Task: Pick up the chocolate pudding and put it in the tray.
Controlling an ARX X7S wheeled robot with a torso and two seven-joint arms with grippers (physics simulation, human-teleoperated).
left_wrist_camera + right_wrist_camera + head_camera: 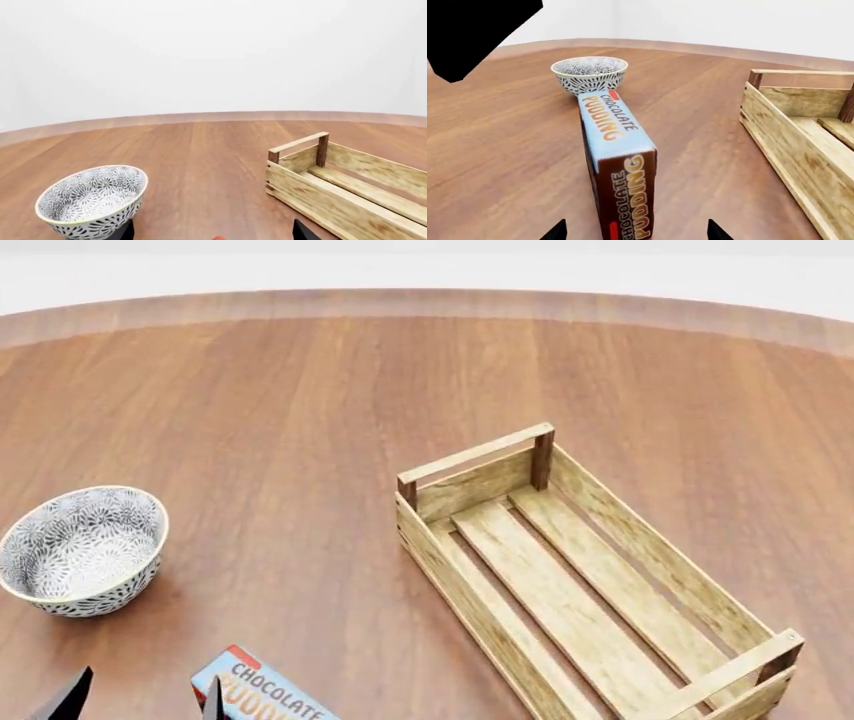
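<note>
The chocolate pudding (pixel 610 130) is a carton with a light-blue face and brown sides, lying on the wooden table. In the right wrist view its near end sits between the wide-open fingertips of my right gripper (pixel 635 231), without touching them. In the head view the carton (pixel 267 695) is at the bottom edge, left of the tray (pixel 467 605), a long light-wood slatted crate with bar handles that holds nothing. My left gripper (pixel 143 702) is open just left of the carton, its black fingertips (pixel 303 232) wide apart and empty. My right gripper is out of the head view.
A grey-white patterned bowl (pixel 83 550) stands at the left, beyond the carton's far end (pixel 590 72) and close to my left gripper (pixel 93 200). The tray (pixel 320 200) lies to the right. A black arm part (pixel 474 30) fills the right wrist view's corner.
</note>
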